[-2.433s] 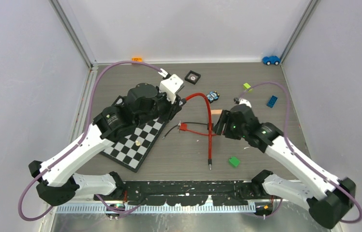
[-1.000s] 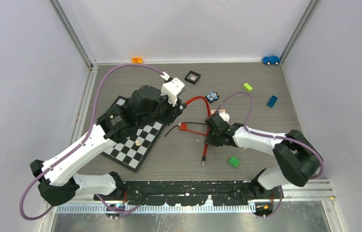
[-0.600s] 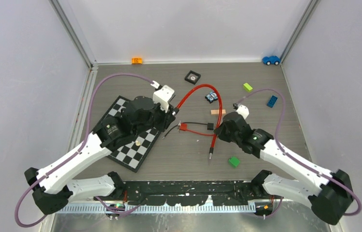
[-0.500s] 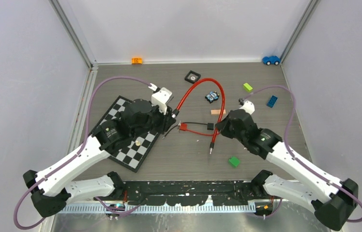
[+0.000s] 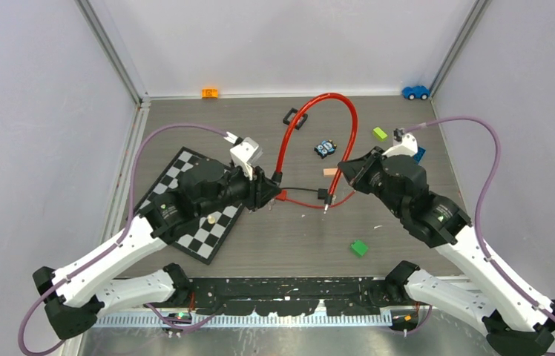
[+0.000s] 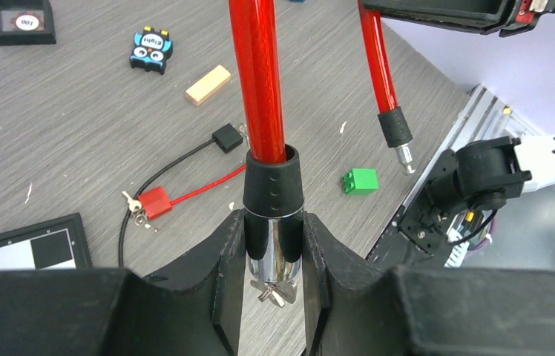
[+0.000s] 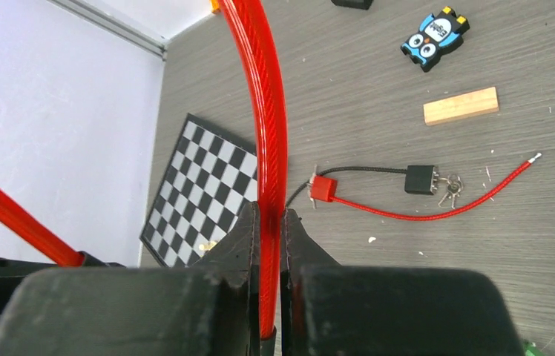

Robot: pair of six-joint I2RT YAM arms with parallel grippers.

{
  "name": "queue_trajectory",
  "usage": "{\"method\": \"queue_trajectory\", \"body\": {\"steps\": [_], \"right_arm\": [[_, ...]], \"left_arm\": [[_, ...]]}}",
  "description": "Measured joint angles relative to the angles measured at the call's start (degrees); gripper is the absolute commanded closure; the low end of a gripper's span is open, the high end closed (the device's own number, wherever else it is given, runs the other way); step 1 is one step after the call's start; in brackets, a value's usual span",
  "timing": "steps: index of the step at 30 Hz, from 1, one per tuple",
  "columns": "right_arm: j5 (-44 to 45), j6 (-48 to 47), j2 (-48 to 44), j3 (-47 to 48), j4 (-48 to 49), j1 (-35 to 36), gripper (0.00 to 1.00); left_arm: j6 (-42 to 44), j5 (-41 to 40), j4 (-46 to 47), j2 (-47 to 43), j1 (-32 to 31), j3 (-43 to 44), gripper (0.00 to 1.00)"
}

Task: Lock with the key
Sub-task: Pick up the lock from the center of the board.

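Cable lock, 1, clamped in left tool and right tool.

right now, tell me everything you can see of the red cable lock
The red cable lock is a glossy red coated cable arched over the table. The left gripper is shut on its chrome barrel below a black collar; the right gripper pinches the cable near its free end, whose black-sleeved metal pin hangs unplugged.
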Motion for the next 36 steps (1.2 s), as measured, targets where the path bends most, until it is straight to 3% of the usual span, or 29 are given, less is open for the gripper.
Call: {"method": "queue_trajectory", "body": {"steps": [4, 13, 22, 29, 36], "right_arm": [[1.40, 1.38, -1.40, 2.19, -0.68, 0.02, 0.99], [7.54, 5.46, -3.61, 3.76, 0.42, 0.02, 0.99], [8.61, 4.83, 1.20, 9.22, 5.07, 0.15, 0.99], [8.70, 2.97, 2.54, 12.85, 9.40, 1.05, 0.99], [10.19, 2.05, 2.54, 13.79, 12.31, 2.05, 0.99]], "left_arm": [[-1.38, -0.35, 6.47, -2.29, 0.00, -3.85, 1.00], [-3.19, -0.66, 36.83, -9.66, 0.00, -22.80, 1.00], [-1.09, 3.91, 55.58, -7.19, 0.00, -25.81, 1.00], [-0.42, 9.90, 70.75, 0.13, 0.00, -26.86, 1.00], [0.98, 10.60, 86.99, 7.02, 0.00, -29.20, 1.00]]}}
